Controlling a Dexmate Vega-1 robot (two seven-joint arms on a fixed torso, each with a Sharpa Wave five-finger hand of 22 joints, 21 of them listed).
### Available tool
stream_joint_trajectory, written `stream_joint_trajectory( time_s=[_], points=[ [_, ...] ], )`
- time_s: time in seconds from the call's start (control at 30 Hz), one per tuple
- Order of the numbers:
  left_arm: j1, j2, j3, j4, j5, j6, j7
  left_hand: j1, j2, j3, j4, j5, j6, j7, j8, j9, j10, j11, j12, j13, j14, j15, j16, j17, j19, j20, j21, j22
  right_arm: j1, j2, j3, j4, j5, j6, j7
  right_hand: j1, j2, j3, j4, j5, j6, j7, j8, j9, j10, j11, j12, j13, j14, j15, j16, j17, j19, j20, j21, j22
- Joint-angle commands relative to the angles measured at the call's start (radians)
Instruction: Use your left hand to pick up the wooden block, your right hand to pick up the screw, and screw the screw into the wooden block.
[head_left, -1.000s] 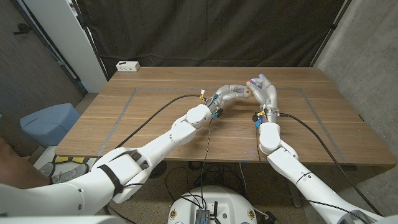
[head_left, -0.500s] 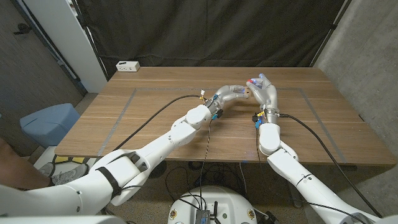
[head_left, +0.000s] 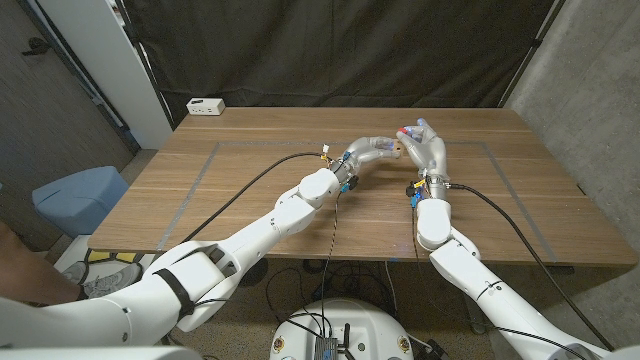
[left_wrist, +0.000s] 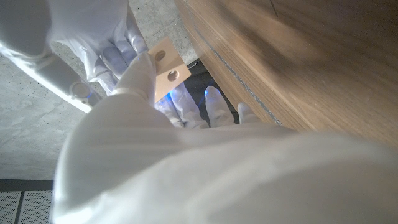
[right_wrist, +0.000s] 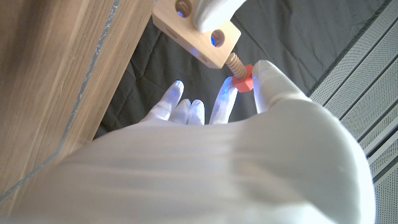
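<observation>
Almost nothing has changed over the last second: in the head view my two hands sit at the same spot, upper middle of the frame, and neither arm has shifted against the worktop (head_left: 250, 190). My left hand (head_left: 375, 150) holds the wooden block (right_wrist: 196, 36), which shows at the top of the right wrist view as a pale block with round holes in its face, one of my left fingers (right_wrist: 211, 11) folded over its upper edge. In the left wrist view the same block sits in the upper left, clamped between my fingers. My right hand (head_left: 425, 150) is pinching the screw (right_wrist: 238, 73): its red head lies between my fingertips (right_wrist: 268, 78) and its threaded wooden shank runs up to the block, where its tip appears to have entered the block's end face. I cannot tell how deep it sits; most of the thread is still exposed. I read the stillness as a pause partway through the turning, with both pick-ups done and the thread started but far from home. Next I expect to re-grip the red head and twist again, keeping the shank in line with the hole so it does not bind or cross.
</observation>
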Motion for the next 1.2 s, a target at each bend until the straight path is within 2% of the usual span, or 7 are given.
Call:
stream_joint_trajectory(
  time_s=[0.03,1.2],
  points=[
    [0.000,0.002,-0.001,-0.001,0.000,0.001,-0.003,-0.019,0.030,0.003,0.007,0.005,0.041,-0.006,0.009,0.015,0.007,0.001,0.007,0.006,0.007,-0.083,-0.003,0.004,0.004,0.003,0.005,0.005,-0.003,0.003,0.000,0.009,0.002,0.001,0.000,-0.007,0.002,-0.004,0.000,0.005,0.000,-0.003,0.005,0.003,0.008,0.002,-0.002,0.002,0.008,-0.054,-0.004,0.003,-0.007,-0.051,0.004,0.003],
    [0.003,0.002,0.002,-0.006,0.001,0.001,-0.005,-0.020,0.028,0.003,0.007,0.005,0.044,-0.007,0.009,0.015,0.008,0.001,0.005,0.008,0.007,-0.083,-0.005,0.003,0.005,0.003,0.006,0.005,-0.009,0.004,0.001,0.009,0.007,0.001,-0.002,-0.009,0.004,-0.005,0.000,0.008,-0.002,-0.003,0.011,0.002,0.009,0.003,-0.002,0.002,0.008,-0.053,-0.005,0.003,-0.007,-0.051,0.004,0.003]
  ],
)
